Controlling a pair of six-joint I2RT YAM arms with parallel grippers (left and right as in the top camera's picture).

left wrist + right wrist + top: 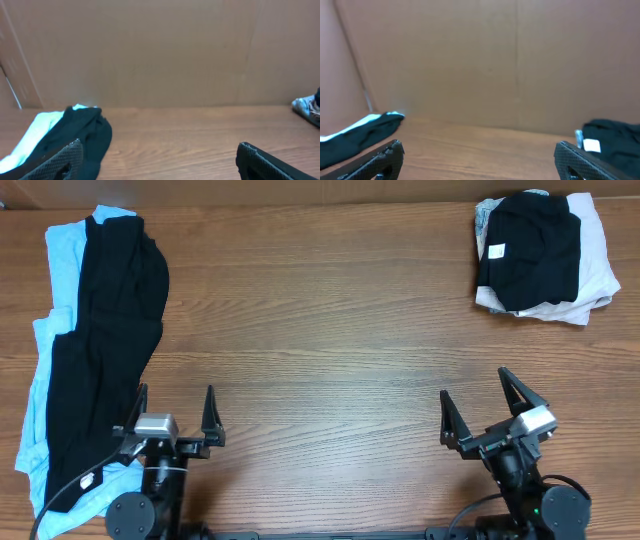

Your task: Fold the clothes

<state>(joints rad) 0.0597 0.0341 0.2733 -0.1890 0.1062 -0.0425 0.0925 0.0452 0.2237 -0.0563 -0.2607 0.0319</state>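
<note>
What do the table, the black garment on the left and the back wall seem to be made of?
Table: wood or wood-look laminate; brown grain lines, matte finish. Black garment: soft matte cloth; it lies limp and wrinkled. Wall: probably cardboard; flat tan surface with straight seams.

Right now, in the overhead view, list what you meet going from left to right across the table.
light blue garment → black garment → left gripper → right gripper → folded stack
</note>
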